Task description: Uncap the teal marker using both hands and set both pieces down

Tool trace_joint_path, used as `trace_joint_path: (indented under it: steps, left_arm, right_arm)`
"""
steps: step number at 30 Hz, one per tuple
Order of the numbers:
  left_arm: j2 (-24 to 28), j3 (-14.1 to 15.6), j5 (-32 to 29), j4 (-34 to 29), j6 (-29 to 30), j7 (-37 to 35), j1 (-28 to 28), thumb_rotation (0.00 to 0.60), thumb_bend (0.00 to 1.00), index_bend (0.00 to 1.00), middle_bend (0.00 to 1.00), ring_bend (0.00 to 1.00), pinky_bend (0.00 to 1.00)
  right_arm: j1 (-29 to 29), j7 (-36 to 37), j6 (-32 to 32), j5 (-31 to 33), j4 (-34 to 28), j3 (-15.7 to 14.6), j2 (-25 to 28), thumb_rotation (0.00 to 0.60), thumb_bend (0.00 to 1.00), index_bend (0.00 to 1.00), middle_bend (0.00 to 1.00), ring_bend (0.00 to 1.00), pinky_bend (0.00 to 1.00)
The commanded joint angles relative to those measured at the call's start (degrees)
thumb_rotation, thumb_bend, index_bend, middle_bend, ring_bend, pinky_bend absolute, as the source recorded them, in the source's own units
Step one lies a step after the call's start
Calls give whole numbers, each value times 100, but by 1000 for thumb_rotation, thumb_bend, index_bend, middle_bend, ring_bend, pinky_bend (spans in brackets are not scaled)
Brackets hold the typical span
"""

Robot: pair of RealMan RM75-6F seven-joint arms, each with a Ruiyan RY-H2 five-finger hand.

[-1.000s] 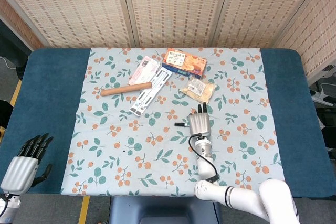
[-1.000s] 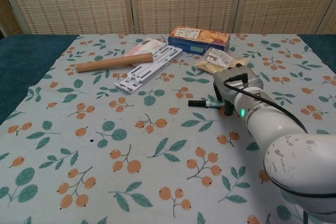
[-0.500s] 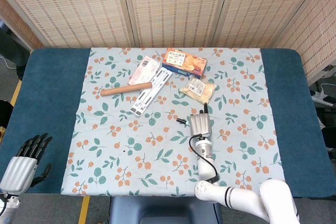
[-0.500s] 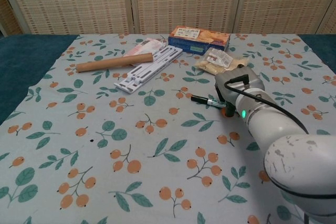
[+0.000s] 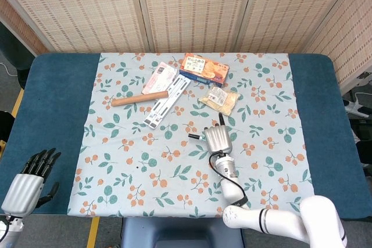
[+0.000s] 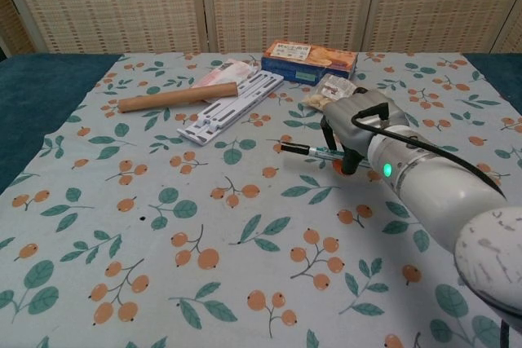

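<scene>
My right hand (image 6: 352, 132) (image 5: 215, 138) hovers over the middle of the floral cloth and grips the teal marker (image 6: 310, 151) (image 5: 196, 136). The marker lies roughly level, its dark capped end pointing left, lifted just off the cloth. My left hand (image 5: 30, 178) hangs open off the near left corner of the table, holding nothing; it appears only in the head view.
Behind the marker lie a white plastic rack (image 6: 231, 107), a cardboard tube (image 6: 177, 96), a pink packet (image 6: 218, 72), an orange snack box (image 6: 310, 59) and a bagged snack (image 6: 332, 91). Blue table (image 5: 58, 103) borders the cloth on both sides.
My right hand has shifted left and risen slightly, carrying the marker with it. The left hand has barely moved.
</scene>
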Motion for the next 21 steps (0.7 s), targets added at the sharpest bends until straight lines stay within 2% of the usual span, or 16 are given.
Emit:
trace_joint_path:
  steps: [1,4,7,11,13,16,21]
  left_arm:
    - [-139,-2,153,53,92,12,-30,600,439,62,15,0,129]
    - [-265,-77,243,28,25,67,-170,600,439,70,40,0,161]
    - [-248,-160,223,-202,-360,164,-446,600,436,78,80,16,197]
    - [-258,-318,183,-663,-849,625,-815,600,416,77,84,36,231]
    - [-410,-413,36,-859,-1129,839,-987,600,404,95,97,70,281]
    - [-864,-584,-249,-1025,-1323,1491,-1124,600,399,146,148,142,307]
    - [-1872,-774,-579,-772,-1360,2540,-1255,600,400,280,267,220,361]
  right_arm:
    - [-61,12,-31,-292,-739,-215,503,600,393,808,799,419,0]
    - [-38,-20,-90,-441,-1226,-349,742,600,393,811,800,419,0]
    - [6,-73,-122,-512,-1551,-461,804,600,393,811,801,419,0]
    - [67,-152,-99,-541,-1706,-581,684,600,393,811,801,419,0]
    - [98,-171,-74,-467,-1661,-580,542,600,393,811,801,419,0]
    - [143,-142,-39,-369,-1529,-533,302,600,393,811,801,419,0]
    - [214,-157,35,-293,-1425,-485,40,600,393,811,801,419,0]
